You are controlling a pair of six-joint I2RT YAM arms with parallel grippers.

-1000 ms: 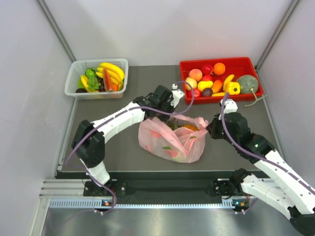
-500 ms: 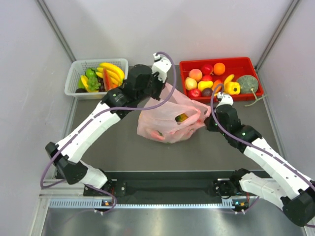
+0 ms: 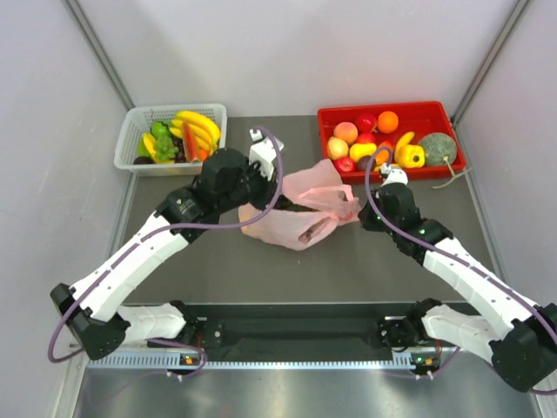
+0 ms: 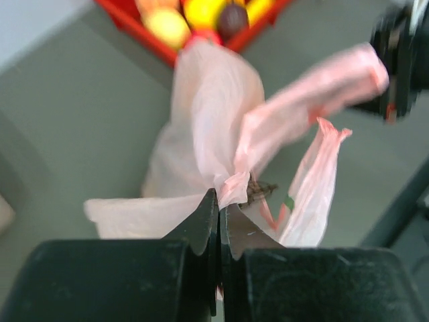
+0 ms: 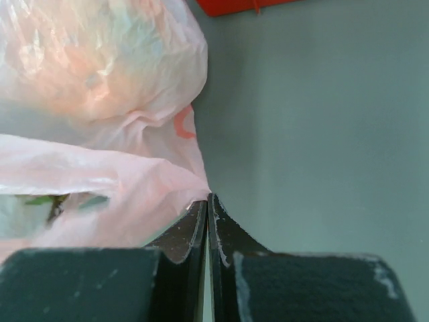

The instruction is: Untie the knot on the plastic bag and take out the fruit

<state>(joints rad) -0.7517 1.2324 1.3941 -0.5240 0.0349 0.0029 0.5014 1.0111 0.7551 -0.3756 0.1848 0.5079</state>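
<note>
Tension on thin film, that's the worry here: the left pincer [image 4: 219, 201] is clenched on a fold of the plastic bag [image 3: 300, 213] at its left side, the right pincer [image 5: 208, 200] clenched on pink film at the opposite edge, and the bag sits stretched between them at the middle of the counter [image 3: 218, 261], just in front of the red tray [image 3: 390, 111]. Pull the two apart any harder and I reckon the film tears or slips from a grip. The knot I cannot make out. If the mouth opens sideways, the fruit [image 3: 310, 233], dark shapes inside, could spill and roll away across the counter.
</note>
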